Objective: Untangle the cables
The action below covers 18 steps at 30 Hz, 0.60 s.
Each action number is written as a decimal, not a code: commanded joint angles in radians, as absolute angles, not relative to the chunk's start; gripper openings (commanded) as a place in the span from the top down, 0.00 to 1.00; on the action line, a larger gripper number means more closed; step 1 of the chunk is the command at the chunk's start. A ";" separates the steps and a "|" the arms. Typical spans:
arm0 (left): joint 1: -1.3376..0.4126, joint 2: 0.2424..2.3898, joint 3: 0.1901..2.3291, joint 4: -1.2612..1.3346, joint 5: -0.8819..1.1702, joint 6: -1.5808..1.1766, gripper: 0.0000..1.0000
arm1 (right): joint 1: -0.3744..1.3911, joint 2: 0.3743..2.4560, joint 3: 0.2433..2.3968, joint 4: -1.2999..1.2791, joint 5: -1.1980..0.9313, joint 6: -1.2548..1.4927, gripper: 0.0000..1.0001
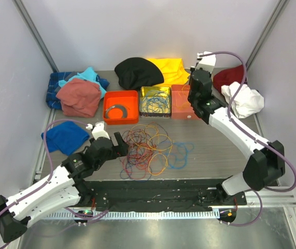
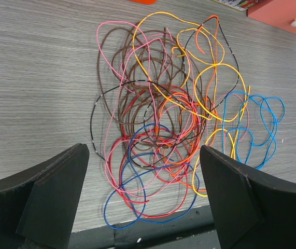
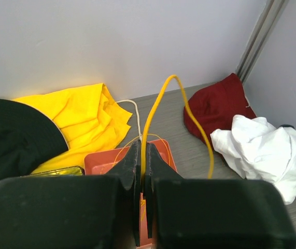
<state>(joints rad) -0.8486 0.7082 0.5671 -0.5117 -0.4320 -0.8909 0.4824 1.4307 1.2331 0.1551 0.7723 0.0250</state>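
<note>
Many thin cables (image 1: pixel 149 148) lie tangled at the centre front of the table (image 1: pixel 215 150), with orange, red, blue, yellow, pink and brown loops crossing. The left gripper (image 2: pixel 142 155) hovers at the tangle's near-left edge, jaws wide apart and holding nothing. The right gripper (image 3: pixel 142 150), above the salmon box (image 1: pixel 181 102), is pinched tight on 1 yellow cable (image 3: pixel 160 98) that arches upward.

plain pale grey walls (image 1: pixel 137 31) enclose the space on three sides, with slanted metal posts (image 1: pixel 36 33) at the back corners. the tabletop (image 1: pixel 215 150) is grey wood-grain; a brushed metal sheet (image 1: pixel 163 233) lies along its near edge. the light is soft and even.
</note>
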 commanded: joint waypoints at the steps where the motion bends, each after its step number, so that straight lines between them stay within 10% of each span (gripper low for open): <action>1: -0.851 0.693 0.561 -0.476 -0.437 -0.905 0.07 | 0.488 1.509 1.354 0.261 0.799 -0.043 0.99; 18: -0.851 0.660 0.537 -0.512 -0.443 -0.919 0.07 | 0.479 1.683 1.232 0.304 0.804 0.077 0.99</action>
